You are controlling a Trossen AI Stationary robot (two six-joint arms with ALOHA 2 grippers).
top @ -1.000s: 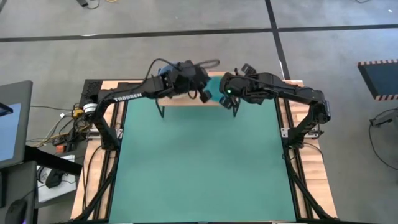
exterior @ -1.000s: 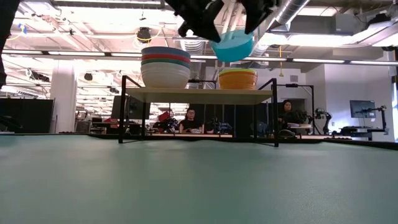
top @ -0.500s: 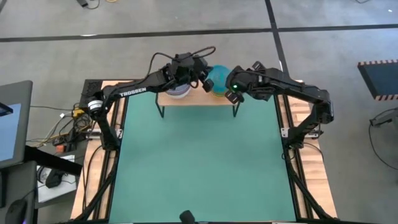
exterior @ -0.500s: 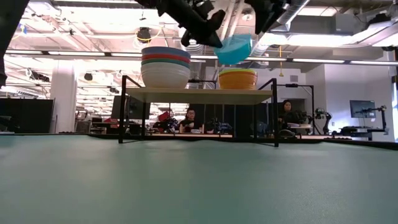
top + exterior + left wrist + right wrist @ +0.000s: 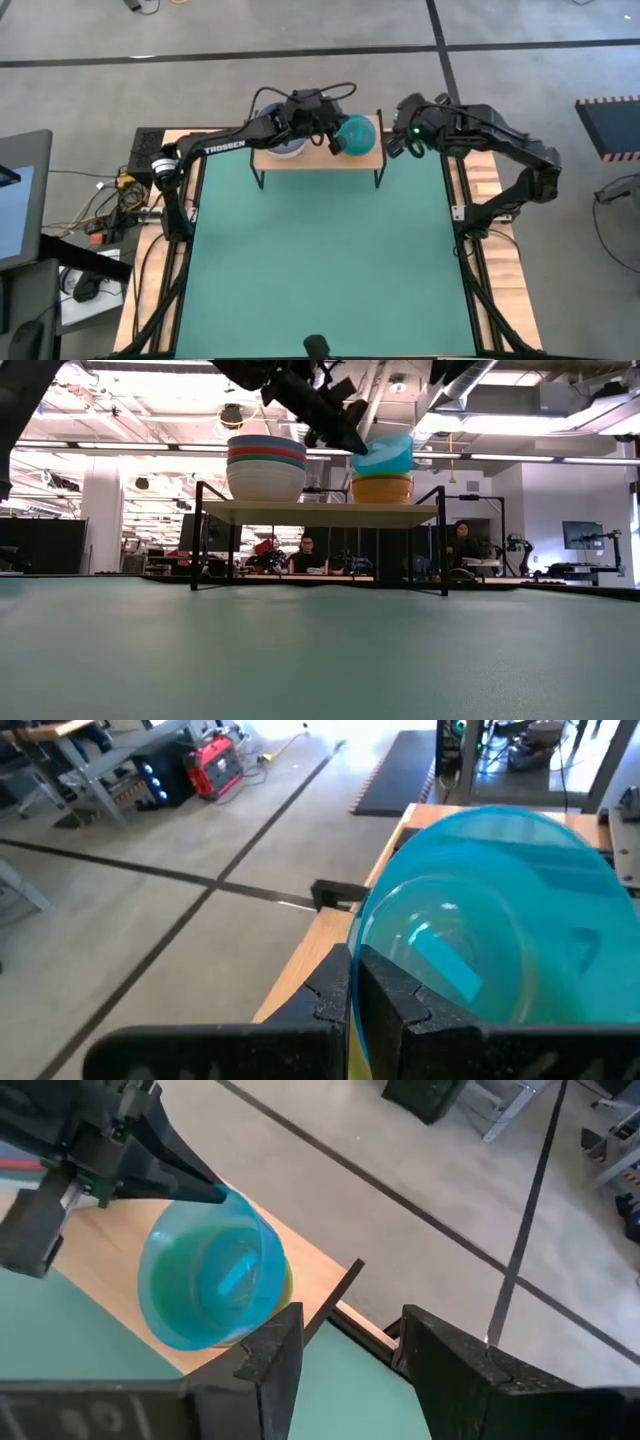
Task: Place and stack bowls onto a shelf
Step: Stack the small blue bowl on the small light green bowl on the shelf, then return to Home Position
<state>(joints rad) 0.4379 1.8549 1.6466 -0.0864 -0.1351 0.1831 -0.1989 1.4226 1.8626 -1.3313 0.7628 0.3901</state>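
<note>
Item: cyan round plastic bowl (image 5: 383,456), tilted over yellow-topped stack (image 5: 381,488) on wooden-plank shelf (image 5: 320,512). You see left gripper (image 5: 355,982) pinching its rim, likely to seat it. Right gripper (image 5: 345,1342) spread, empty, just beside shelf.

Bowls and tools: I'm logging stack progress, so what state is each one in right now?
Cyan bowl: tilted, pinched at its rim, sitting on the yellow stack.
Yellow stack: upright on the shelf.
Four-bowl stack: nested upright on the shelf.
Left tool: shut on the cyan bowl's rim.
Right tool: open, empty, beside the shelf.
</note>
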